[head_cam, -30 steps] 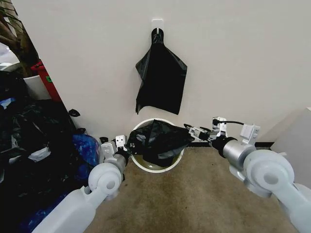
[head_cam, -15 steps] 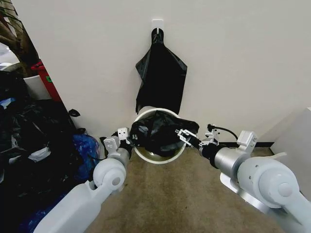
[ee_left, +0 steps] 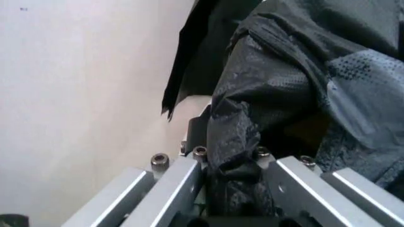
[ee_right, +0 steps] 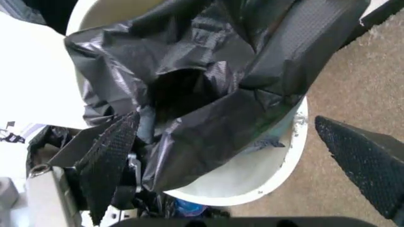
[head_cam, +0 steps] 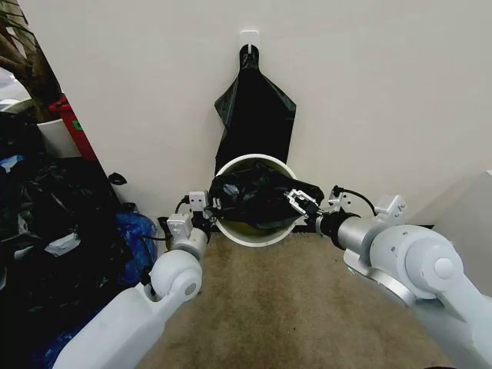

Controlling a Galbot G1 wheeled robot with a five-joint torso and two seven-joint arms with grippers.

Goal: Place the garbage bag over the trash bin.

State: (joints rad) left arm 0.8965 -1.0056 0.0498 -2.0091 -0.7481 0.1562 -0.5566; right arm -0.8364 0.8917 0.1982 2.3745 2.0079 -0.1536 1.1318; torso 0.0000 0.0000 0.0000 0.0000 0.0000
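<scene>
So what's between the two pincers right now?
In the head view, the bag stretches from left pincer to right pincer, across the bin mouth.

Soft, even indoor light fills the head view; the wall is bright and nearly shadowless, while the sacks at the left sink into dark mass with little detail. Straight edges bow slightly toward the corners. The bag shows faint sheen on its creases. In the left wrist view the near fingers are fairly sharp. In the right wrist view the wall behind the bin is washed out white.
</scene>
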